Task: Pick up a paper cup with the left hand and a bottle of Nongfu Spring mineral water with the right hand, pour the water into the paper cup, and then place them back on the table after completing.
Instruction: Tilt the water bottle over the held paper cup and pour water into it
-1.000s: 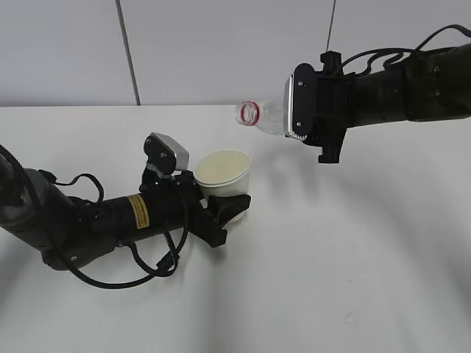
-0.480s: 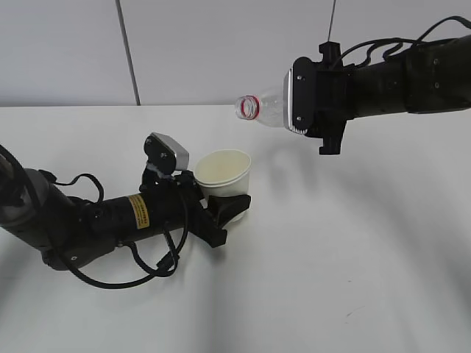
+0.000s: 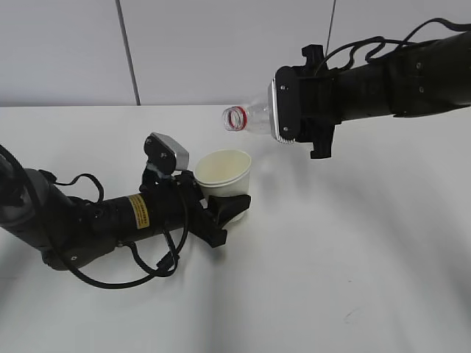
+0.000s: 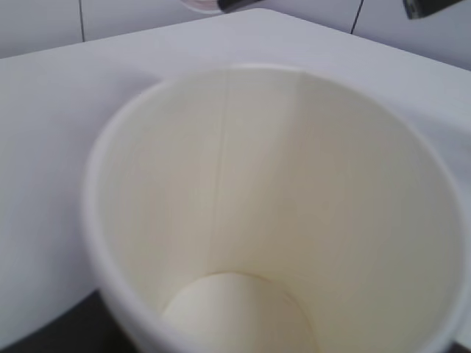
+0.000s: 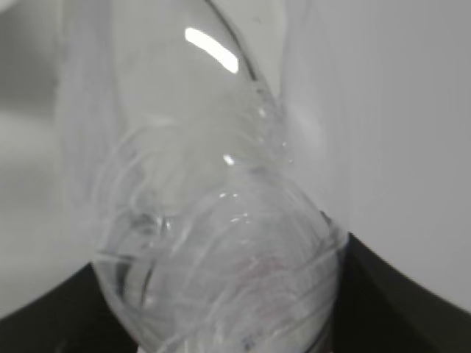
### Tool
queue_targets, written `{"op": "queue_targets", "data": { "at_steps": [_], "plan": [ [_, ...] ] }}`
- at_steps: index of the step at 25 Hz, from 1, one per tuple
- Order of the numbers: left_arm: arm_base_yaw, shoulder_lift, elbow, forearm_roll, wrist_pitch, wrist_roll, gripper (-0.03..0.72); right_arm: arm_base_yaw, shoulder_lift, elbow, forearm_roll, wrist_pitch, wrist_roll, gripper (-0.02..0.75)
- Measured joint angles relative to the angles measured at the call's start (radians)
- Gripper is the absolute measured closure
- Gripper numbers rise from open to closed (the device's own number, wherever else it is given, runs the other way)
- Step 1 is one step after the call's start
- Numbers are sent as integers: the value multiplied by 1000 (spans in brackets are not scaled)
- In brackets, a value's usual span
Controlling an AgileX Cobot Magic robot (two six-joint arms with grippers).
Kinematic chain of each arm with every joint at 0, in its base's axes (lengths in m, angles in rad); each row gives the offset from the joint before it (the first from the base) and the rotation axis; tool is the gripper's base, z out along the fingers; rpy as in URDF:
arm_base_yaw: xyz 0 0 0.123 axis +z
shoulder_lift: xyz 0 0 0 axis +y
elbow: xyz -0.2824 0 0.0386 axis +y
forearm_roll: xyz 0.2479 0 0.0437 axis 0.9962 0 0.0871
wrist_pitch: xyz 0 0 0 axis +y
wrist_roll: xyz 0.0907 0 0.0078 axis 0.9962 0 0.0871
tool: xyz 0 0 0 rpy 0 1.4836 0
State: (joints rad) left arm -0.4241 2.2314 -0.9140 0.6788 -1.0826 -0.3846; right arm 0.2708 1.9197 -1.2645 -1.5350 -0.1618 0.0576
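Observation:
A white paper cup point(image 3: 223, 173) stands upright just above the table point(image 3: 353, 250), with my left gripper point(image 3: 224, 200) shut on its lower wall. In the left wrist view the cup point(image 4: 243, 220) fills the frame, and its inside and bottom look dry. My right gripper point(image 3: 283, 114) is shut on a clear bottle point(image 3: 254, 116) that lies almost level. Its red-ringed open mouth point(image 3: 235, 118) points left, above the cup's rim. The bottle point(image 5: 213, 220) fills the right wrist view, with clear water inside it and dark fingers point(image 5: 397, 294) at the lower corners. No stream of water shows.
The left arm point(image 3: 110, 220), with its yellow sticker and loose black cables, lies low over the table at the left. The right arm point(image 3: 397, 73) reaches in from the upper right. A pale wall stands behind.
The right arm has carried the bottle leftward and slightly down, so its mouth is now nearer over the cup. The left arm and the cup have not moved.

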Motion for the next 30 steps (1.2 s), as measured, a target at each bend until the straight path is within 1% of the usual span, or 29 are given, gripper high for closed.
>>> {"op": "queue_targets", "data": {
  "at_steps": [6,12,30],
  "plan": [
    [0,0,0,0,0,0,306,26,0,-4,-26,52,-8,265],
    [0,0,0,1,0,0,306,26,0,-15,-38,69,-8,265],
    [0,0,0,1,0,0,306,26,0,-15,-112,80,-11,265]
  ]
}}
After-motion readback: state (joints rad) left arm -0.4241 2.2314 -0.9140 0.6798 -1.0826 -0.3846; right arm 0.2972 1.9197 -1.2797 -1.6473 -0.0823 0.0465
